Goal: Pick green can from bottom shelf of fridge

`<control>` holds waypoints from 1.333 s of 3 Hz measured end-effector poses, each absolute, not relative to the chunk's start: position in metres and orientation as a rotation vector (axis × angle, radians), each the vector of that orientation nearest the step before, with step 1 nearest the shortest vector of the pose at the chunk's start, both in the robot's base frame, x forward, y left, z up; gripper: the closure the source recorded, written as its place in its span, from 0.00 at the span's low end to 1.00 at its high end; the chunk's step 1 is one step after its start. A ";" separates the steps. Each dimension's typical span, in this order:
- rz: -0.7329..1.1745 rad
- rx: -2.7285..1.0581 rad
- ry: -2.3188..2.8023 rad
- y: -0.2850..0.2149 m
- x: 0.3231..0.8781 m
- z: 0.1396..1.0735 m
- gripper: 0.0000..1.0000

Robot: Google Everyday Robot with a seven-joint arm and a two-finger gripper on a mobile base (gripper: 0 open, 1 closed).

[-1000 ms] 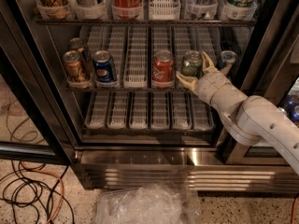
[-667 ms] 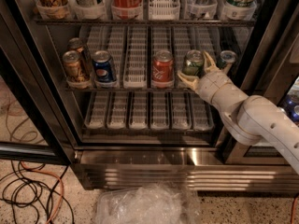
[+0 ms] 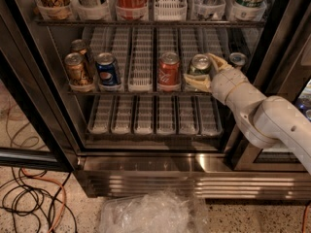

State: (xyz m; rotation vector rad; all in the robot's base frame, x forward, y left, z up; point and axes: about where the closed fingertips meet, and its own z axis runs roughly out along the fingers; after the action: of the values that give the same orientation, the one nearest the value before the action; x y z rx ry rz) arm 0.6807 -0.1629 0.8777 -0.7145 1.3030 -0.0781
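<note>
The green can [image 3: 198,65] is tipped forward at the front of a lane on a shelf of white ribbed lanes [image 3: 141,57] inside the fridge [image 3: 39,96]. It is to the right of the red cola can [image 3: 169,70]. My gripper [image 3: 202,73] reaches in from the right on a white arm [image 3: 262,110]. One of its fingers [image 3: 193,83] lies across the can's lower front and the other is behind the can's upper right, so the gripper is closed around the can. The lowest rack [image 3: 155,115] just beneath holds no cans.
A blue can [image 3: 107,71] and two bronze cans [image 3: 77,69] stand at the left of the same shelf, and a silver-topped can [image 3: 237,59] is at the far right. The shelf above [image 3: 146,22] holds more drinks. The steel base panel [image 3: 160,164], a plastic bag [image 3: 150,212] and cables [image 3: 29,198] are below.
</note>
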 end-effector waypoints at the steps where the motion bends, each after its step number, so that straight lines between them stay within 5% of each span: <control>1: 0.016 -0.689 1.270 -0.147 0.676 0.893 1.00; 4: 0.050 -0.643 1.188 -0.142 0.666 0.931 1.00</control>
State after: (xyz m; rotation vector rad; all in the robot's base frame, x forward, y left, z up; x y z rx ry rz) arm 0.6661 -0.1420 0.9308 -0.6434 1.1881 0.0504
